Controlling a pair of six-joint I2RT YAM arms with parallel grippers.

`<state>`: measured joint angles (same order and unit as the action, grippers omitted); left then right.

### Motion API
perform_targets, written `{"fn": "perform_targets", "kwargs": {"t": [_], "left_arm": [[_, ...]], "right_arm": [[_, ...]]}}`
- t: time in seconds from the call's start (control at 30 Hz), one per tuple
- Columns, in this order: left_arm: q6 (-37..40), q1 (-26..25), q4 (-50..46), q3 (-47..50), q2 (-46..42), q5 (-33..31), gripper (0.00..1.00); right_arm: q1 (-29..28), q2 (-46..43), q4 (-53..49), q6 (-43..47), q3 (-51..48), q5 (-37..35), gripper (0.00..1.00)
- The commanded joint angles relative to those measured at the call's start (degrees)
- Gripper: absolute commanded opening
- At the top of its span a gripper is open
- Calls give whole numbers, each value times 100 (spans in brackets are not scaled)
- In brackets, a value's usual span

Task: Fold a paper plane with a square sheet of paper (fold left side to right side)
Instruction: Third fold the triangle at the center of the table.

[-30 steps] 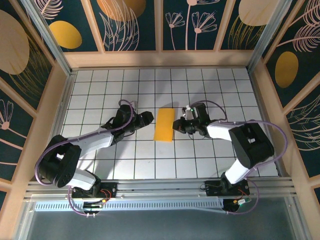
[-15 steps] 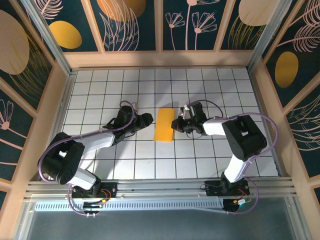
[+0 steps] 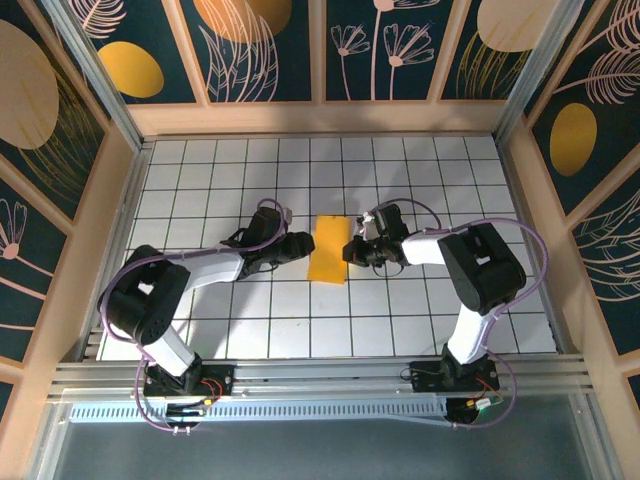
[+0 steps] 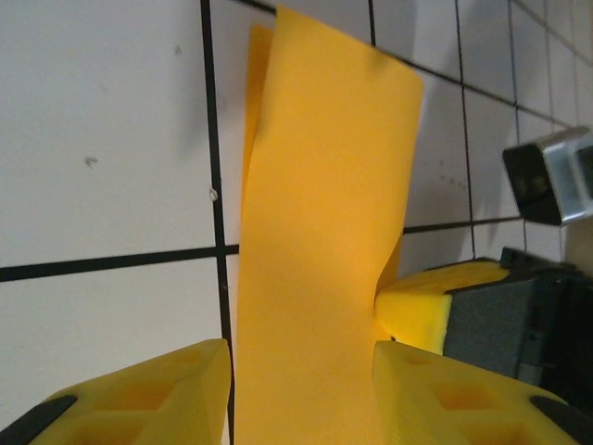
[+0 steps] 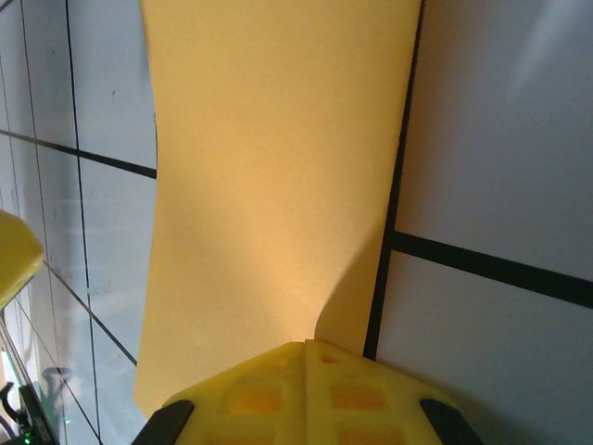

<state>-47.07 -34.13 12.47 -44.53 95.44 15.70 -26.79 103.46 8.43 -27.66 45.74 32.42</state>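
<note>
- Paper (image 3: 329, 249) lay already halved into a narrow strip on the table (image 3: 200, 180), directly between the two grippers and just ahead of both sets of tips.
- Left gripper (image 3: 303, 245) was part open and held nothing. In its wrist view the strip ran up from between its jaws; I could not tell if they touched the edges.
- Right gripper (image 3: 350, 250) was fully closed, and I judged it to be pinching the strip's edge nearest it. The paper bulged up and twisted right at its tips.
- Upper layer stood off the lower one at the end far from the left gripper, so the fold was not pressed flat.
- Risk: left jaws closing on the bulged paper could crumple it or add a stray crease.
- Risk: a pull by the right gripper on such thin paper could tear it, or drag the strip off line so the layers slid out of match.
- Risk: the grippers sat near each other across the strip, so they could collide if either pushed inward.
- Containers: none involved; paper sat on bare table.
</note>
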Motion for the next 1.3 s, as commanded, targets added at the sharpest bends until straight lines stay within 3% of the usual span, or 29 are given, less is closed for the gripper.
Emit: {"fn": "perform_targets", "kwargs": {"t": [0.0, 0.3, 0.6, 0.83, 1.27], "left_arm": [[257, -58, -447, -250, 235, 118, 45], [343, -89, -525, -442, 763, 319, 44], [243, -115, -118, -459, 1038, 766, 34], [86, -126, 191, -386, 1012, 728, 35], [-97, -126, 264, -167, 815, 535, 19]], "right_arm": [[-43, 242, -414, 384, 58, -420, 0], [-51, 181, -535, 521, 108, -561, 0], [-58, 188, -516, 505, 77, -552, 0], [-71, 162, -489, 525, 65, -527, 0], [-75, 11, -488, 551, 52, -649, 0]]}}
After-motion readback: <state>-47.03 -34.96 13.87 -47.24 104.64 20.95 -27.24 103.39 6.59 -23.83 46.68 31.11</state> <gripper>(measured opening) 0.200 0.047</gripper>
